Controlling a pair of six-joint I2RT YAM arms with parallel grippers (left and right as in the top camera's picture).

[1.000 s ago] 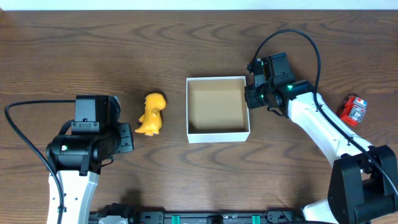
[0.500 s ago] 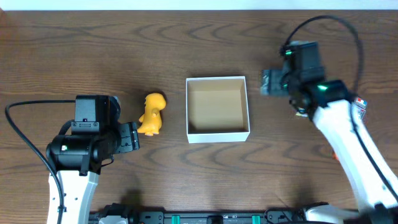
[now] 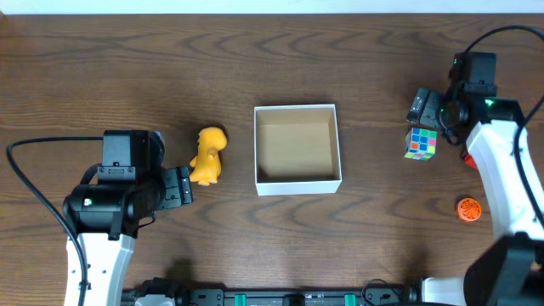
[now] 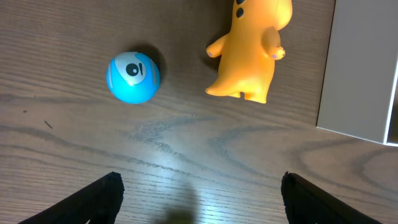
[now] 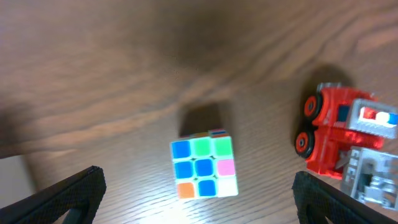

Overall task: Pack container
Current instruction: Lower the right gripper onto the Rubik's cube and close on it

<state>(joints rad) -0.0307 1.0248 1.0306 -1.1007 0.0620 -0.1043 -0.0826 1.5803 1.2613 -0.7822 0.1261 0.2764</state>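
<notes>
- The box (image 3: 296, 149) sits open-topped at the table's (image 3: 255, 59) middle.
- A yellow toy (image 3: 206, 155) lies near its left wall, with the left gripper (image 4: 199, 199) hanging open beside it.
- Toward the right edge, the right gripper (image 5: 199, 186) spreads wide above a puzzle cube (image 3: 421, 143).

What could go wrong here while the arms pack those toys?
The blue ball may roll off if the left gripper nudges it. The cube lies near the truck; the open right gripper might bump that. A pushed yellow toy could shove the container.
</notes>
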